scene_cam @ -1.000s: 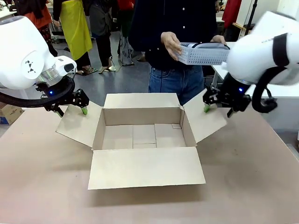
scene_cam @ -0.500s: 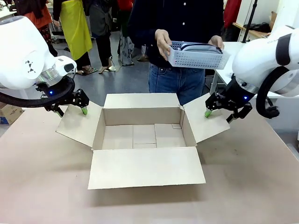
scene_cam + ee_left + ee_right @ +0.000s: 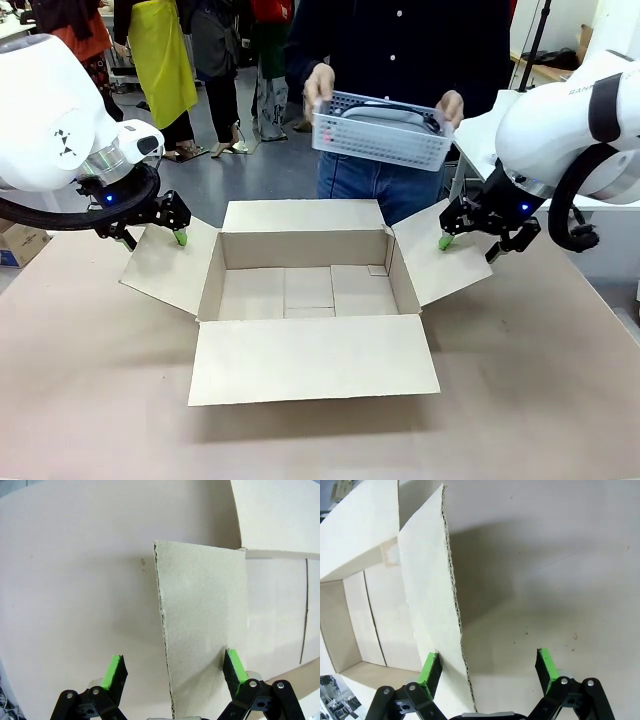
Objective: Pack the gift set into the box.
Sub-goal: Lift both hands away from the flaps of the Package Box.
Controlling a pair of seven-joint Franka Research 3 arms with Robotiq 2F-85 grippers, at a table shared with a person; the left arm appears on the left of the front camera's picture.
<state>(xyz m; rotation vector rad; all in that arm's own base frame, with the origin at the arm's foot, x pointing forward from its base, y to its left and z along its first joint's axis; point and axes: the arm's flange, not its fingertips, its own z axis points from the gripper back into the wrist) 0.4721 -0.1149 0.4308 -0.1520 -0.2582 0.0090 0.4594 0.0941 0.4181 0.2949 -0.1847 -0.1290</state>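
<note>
The box (image 3: pixel 305 248) lies open at the table's middle, all four flaps spread and nothing inside. Above its far side a person's two hands hold the gift set, a white perforated basket (image 3: pixel 380 130) with a grey curved band (image 3: pixel 392 111) showing over the rim. My left gripper (image 3: pixel 178 235) is open at the far corner of the left flap (image 3: pixel 168 268). In the left wrist view that gripper (image 3: pixel 174 670) straddles the flap (image 3: pixel 205 615). My right gripper (image 3: pixel 446 240) is open likewise at the right flap (image 3: pixel 442 265). In the right wrist view this gripper (image 3: pixel 487 667) straddles the flap's edge (image 3: pixel 430 595).
The near flap (image 3: pixel 312 358) sticks out above the brown table (image 3: pixel 530 400) toward me. A small brown carton (image 3: pixel 18 243) sits off the table's far left. Other people stand in the background behind the person.
The person has carried the basket leftward and a little lower, to above the box's far flap. My right arm has come down slightly while its gripper stays at the flap. The left arm is still.
</note>
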